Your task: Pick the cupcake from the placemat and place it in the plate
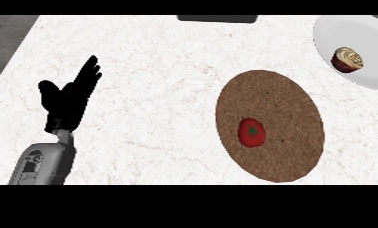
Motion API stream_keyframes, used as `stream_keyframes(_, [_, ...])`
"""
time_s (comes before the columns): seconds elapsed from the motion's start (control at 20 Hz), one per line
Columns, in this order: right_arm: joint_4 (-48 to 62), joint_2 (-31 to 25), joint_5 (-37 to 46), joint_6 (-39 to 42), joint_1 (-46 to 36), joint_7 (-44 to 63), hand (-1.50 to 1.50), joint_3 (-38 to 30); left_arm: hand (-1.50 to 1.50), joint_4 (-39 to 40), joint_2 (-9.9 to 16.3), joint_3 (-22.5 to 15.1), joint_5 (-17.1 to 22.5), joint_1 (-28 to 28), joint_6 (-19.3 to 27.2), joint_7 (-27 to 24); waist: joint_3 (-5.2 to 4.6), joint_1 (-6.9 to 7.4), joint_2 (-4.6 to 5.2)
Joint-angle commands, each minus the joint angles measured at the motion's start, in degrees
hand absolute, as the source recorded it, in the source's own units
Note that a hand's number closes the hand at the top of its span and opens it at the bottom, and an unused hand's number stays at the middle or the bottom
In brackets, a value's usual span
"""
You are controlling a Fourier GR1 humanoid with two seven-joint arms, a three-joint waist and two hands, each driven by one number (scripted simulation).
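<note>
The cupcake (pixel 348 60), dark base with cream frosting, lies tilted on the white plate (pixel 334 34) at the upper right edge of the head view. The round brown placemat (pixel 277 102) sits right of centre and carries a red tomato (pixel 252 132) near its lower left. My left hand (pixel 70 99) rests open at the left, fingers straight and pointing up, far from the placemat and plate, holding nothing. My right hand does not show anywhere.
A dark flat object (pixel 218 18) lies at the counter's far edge, top centre. The white marble counter (pixel 155 72) stretches between the left hand and the placemat. The counter's left edge (pixel 16 47) runs diagonally at the upper left.
</note>
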Motion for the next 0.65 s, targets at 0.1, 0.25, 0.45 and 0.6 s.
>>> stream_keyframes(0.1, [-0.7, -2.4, -0.5, 4.0, 3.8, -4.1, -1.5, -0.2, 0.0, 0.5, 1.5, 1.4, 0.7, 1.7, -1.3, -1.2, 0.06, 0.18, 0.08])
stream_keyframes(0.25, [-0.8, -2.6, -0.2, 3.8, 4.1, -3.4, -1.5, 0.3, 0.0, 0.1, -2.1, -1.3, -1.8, 1.1, 1.9, -1.2, 0.07, 0.06, 0.09])
stream_keyframes(0.45, [-0.9, -2.5, 0.4, 2.0, 5.5, -3.3, -1.5, 0.9, 0.0, -1.3, 0.0, -0.2, -0.4, -0.2, 0.2, 1.3, 0.15, 0.54, 0.15])
stream_keyframes(0.6, [-1.0, -2.9, 0.8, 1.1, 7.1, -3.8, -1.5, 1.3, 0.0, -1.2, -1.1, -0.3, 0.3, 0.1, 0.2, 1.4, 0.18, 0.46, 0.21])
